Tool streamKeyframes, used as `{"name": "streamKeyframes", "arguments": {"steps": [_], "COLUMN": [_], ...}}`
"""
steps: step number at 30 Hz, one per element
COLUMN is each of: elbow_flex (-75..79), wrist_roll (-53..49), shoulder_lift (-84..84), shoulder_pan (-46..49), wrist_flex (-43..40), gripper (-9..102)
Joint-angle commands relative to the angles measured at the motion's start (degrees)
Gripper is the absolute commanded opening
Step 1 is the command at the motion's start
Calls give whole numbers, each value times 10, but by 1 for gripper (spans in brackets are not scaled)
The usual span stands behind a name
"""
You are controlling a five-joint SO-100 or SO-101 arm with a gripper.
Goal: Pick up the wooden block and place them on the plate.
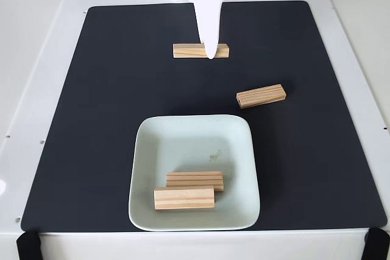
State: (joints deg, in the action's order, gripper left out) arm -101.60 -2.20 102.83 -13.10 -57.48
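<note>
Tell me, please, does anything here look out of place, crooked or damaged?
Nothing looks damaged or spilled. One wooden block lies askew on the black mat, tilted while the others lie level. Two blocks sit in the plate, and the gripper is at the far block.

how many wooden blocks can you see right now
4: two on the plate, one behind the other; one on the mat at right; one in the gripper, top centre.

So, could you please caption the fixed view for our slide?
Two wooden blocks on the plate, one on the mat, the far one held in the fingers.
</note>
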Motion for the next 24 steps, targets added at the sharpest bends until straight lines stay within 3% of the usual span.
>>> {"name": "streamKeyframes", "arguments": {"steps": [1, 9, 24], "elbow_flex": [77, 255, 517], "wrist_roll": [-18, -21, -21], "shoulder_lift": [-22, -163, -426], "shoulder_pan": [9, 9, 22], "wrist_flex": [39, 91, 90], "gripper": [0, 0, 0]}}
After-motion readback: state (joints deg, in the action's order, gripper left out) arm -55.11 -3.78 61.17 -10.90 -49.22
